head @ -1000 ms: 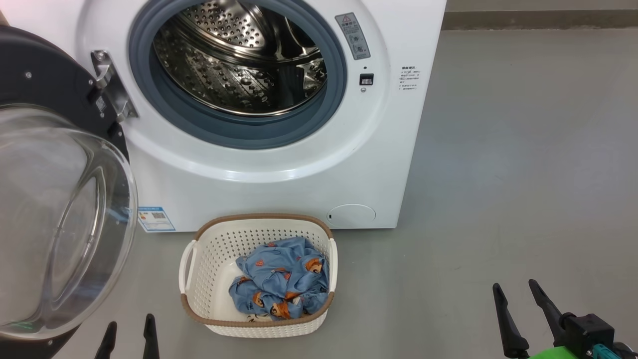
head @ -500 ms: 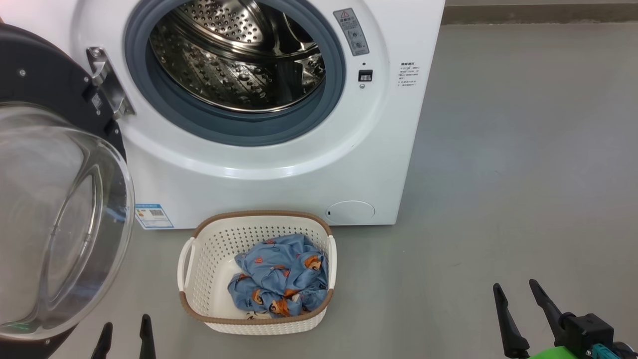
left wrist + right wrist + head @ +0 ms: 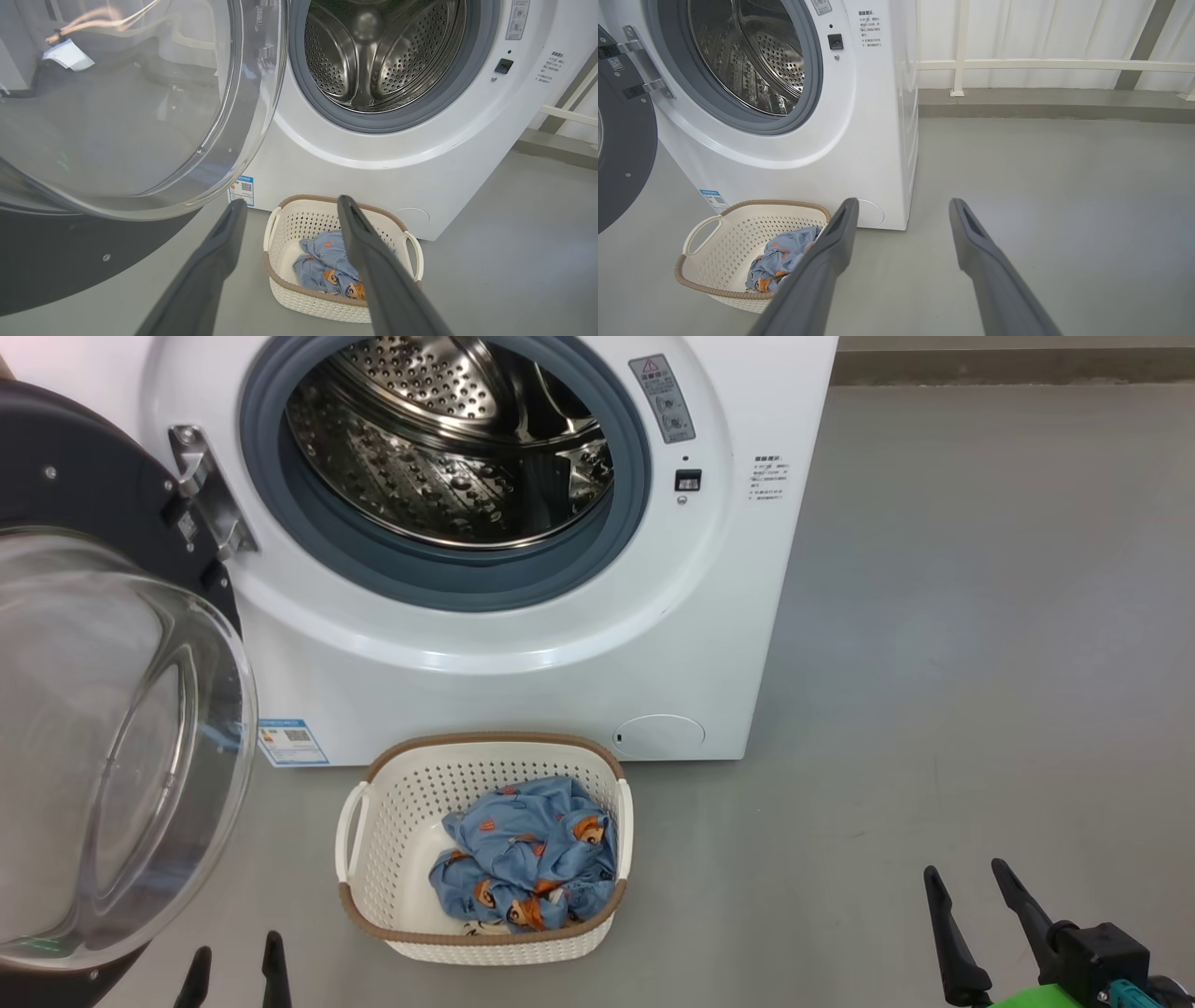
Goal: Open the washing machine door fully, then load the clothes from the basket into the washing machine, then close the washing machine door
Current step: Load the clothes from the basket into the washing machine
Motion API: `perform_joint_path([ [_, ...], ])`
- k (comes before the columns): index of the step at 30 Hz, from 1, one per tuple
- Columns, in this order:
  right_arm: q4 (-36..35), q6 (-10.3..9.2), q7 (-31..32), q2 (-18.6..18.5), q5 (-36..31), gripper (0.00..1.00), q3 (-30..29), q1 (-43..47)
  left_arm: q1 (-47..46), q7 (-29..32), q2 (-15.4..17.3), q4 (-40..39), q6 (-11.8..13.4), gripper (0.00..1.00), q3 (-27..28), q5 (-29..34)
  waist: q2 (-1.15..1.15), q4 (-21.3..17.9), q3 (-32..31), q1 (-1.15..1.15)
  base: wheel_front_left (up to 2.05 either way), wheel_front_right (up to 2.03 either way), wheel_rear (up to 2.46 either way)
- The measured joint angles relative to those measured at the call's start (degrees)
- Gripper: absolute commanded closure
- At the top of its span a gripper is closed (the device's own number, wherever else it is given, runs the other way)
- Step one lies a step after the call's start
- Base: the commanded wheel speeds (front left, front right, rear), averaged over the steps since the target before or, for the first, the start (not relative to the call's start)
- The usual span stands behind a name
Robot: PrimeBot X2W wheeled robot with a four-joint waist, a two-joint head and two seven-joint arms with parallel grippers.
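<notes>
I see washing machine ahead | washing machine door swung wide open at my left | basket on floor just before the machine | clothes bundled in its right half | left end effector, right end effector both spread wide, holding nothing

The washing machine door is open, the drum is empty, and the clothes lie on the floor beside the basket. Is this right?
One thing is wrong: the clothes lie inside the basket, not beside it, as the head view shows. The rest holds.
</notes>
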Motion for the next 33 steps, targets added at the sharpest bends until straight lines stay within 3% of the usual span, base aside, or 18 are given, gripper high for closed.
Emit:
perform_joint_path([
  [8, 0.0, 0.0, 0.0, 0.0, 0.0, 0.0, 0.0, 0.0, 0.0, 0.0, 0.0, 1.0, -0.5, 0.0, 0.0, 0.0, 0.0, -0.1, 0.0, 0.0, 0.46, -0.69, 0.24],
  [22, 0.0, 0.0, 0.0, 0.2, 0.0, 0.0, 0.0, -0.8, -0.3, 0.0, -0.1, 1.0, -0.5, 0.0, 0.3, 0.0, 0.0, 0.0, 1.2, 0.0, 1.45, -1.72, 0.26],
  [33, 0.0, 0.0, 0.0, 0.2, 0.0, 0.0, -0.1, -1.2, -0.3, 0.0, -0.2, 1.4, -0.5, 0.0, 0.2, 0.0, 0.0, -0.1, 1.4, 0.0, 0.45, -0.45, 0.0],
])
